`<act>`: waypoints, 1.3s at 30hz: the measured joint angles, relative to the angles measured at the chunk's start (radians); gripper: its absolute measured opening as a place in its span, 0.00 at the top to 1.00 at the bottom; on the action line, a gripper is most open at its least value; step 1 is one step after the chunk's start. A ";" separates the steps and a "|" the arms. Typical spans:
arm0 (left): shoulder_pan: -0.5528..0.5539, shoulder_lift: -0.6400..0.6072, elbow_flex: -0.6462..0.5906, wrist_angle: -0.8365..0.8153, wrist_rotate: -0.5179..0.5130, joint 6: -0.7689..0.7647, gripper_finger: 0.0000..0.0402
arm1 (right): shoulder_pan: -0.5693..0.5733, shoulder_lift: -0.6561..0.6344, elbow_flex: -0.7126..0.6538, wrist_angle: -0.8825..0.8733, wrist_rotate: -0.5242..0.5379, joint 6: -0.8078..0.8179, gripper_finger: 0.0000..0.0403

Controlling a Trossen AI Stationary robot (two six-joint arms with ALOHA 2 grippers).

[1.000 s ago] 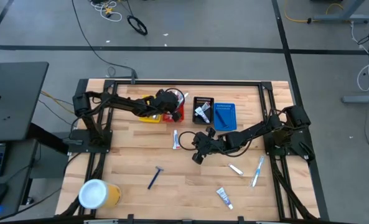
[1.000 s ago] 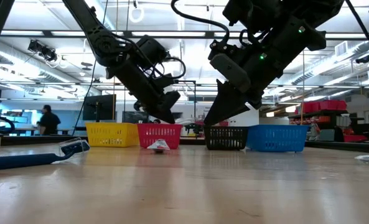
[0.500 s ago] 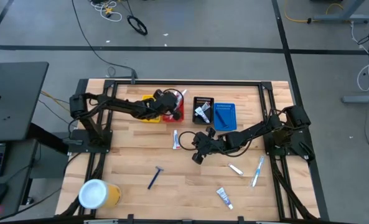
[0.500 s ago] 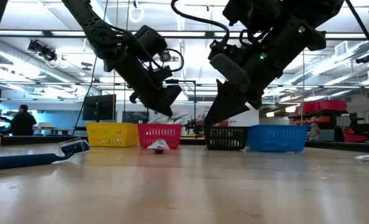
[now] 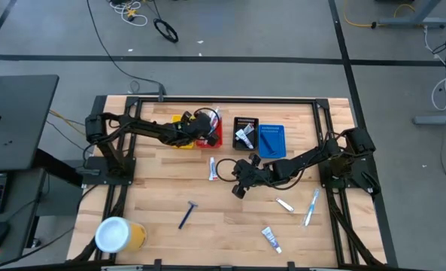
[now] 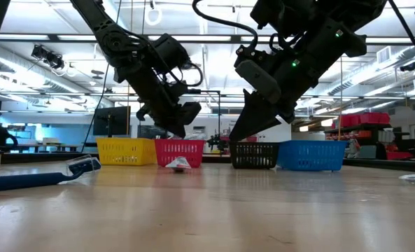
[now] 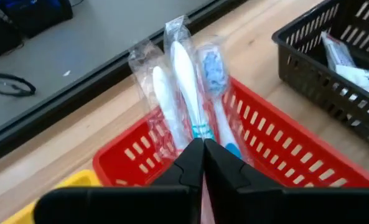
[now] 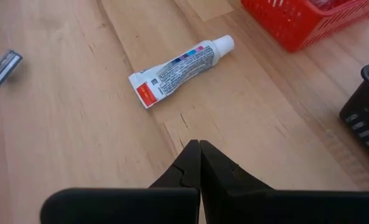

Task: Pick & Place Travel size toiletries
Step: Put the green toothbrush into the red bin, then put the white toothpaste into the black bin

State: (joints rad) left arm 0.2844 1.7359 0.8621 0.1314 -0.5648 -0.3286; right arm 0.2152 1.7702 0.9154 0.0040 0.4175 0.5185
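My left gripper (image 7: 203,152) is shut on one of three wrapped toothbrushes above the red bin (image 7: 284,158), also seen in the high view (image 5: 197,129). The three stand in that bin, leaning over its far rim. My right gripper (image 8: 200,155) is shut and hovers over the table's middle (image 5: 238,188). A white toothpaste tube (image 8: 181,65) lies flat on the wood just beyond it. On the table also lie a blue razor (image 5: 187,214), a second tube (image 5: 271,239), a small packet (image 5: 284,204) and a toothbrush (image 5: 311,207).
A yellow bin (image 5: 179,140), a black bin (image 5: 245,133) with items in it and a blue bin (image 5: 272,141) stand in a row with the red one at the far side. A yellow cup with a white lid (image 5: 117,235) sits at the near left corner.
My left gripper has drawn back a little toward the table's left above the red bin, staying shut. My right arm has kept still.
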 joint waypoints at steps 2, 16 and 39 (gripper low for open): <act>0.000 0.000 0.000 -0.033 0.000 -0.018 0.94 | 0.000 0.000 0.000 0.000 0.000 -0.005 1.00; -0.006 0.000 0.000 -0.068 0.037 -0.020 0.65 | -0.002 0.000 0.000 0.000 0.000 -0.011 1.00; -0.217 -0.330 0.001 -0.277 0.204 0.048 0.54 | 0.011 -0.013 0.000 -0.030 -0.004 -0.083 1.00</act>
State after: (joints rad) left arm 0.0675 1.4056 0.8627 -0.1452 -0.3609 -0.2810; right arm 0.2265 1.7568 0.9153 -0.0259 0.4139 0.4350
